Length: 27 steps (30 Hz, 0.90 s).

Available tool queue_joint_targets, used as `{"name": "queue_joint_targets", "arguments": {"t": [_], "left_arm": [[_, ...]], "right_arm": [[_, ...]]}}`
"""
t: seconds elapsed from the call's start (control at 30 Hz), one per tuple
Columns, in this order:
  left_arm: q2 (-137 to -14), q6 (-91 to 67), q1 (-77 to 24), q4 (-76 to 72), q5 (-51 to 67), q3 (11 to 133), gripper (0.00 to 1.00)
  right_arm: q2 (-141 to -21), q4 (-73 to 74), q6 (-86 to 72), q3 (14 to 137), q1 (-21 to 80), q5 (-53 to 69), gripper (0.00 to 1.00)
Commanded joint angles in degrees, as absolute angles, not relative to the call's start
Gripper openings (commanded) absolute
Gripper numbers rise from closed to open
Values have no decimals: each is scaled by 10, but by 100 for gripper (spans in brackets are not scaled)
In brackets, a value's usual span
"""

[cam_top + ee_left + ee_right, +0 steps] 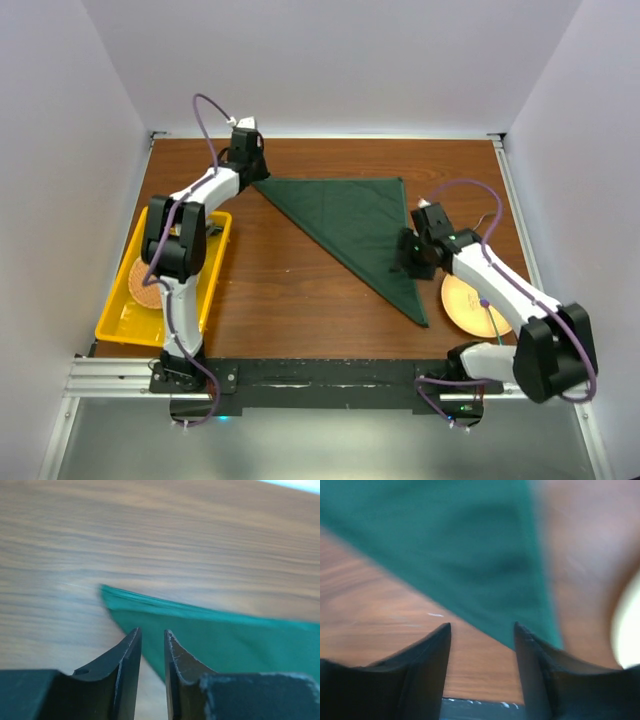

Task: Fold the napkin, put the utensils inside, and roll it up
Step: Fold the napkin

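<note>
At the left of the top view sits a yellow tray [112,322], and I cannot make out the utensils there or anywhere else. Above it, the left gripper [151,632] hangs low at the upper-left corner of the green napkin [365,225], its jaws narrowed to a slim empty slit, likely moving on to the napkin's long diagonal edge. The napkin lies mid-frame on the table [290,290] as a folded triangle, and at its right edge the right gripper [482,626] stands moderately wide and empty, just left of the orange plate [468,305], probably on its way to the middle of the long diagonal edge
</note>
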State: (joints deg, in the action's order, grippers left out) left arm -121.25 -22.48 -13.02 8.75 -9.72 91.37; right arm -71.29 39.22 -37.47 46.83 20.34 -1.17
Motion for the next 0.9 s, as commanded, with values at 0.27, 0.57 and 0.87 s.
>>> {"name": "queue_joint_targets", "arguments": {"t": [0.27,0.57,0.87], "left_arm": [[-1159,-263,-239,9,35,810,13],[-1179,-238,-239,-9,1,775,10],[-1068,-237,-297,37,-56,809,43]], "right_arm": [[-1019,202,-289,700,316,87,27],[-1035,167,-304,631,333,84,17],[-947,300,-276,681,247,-37,63]]}}
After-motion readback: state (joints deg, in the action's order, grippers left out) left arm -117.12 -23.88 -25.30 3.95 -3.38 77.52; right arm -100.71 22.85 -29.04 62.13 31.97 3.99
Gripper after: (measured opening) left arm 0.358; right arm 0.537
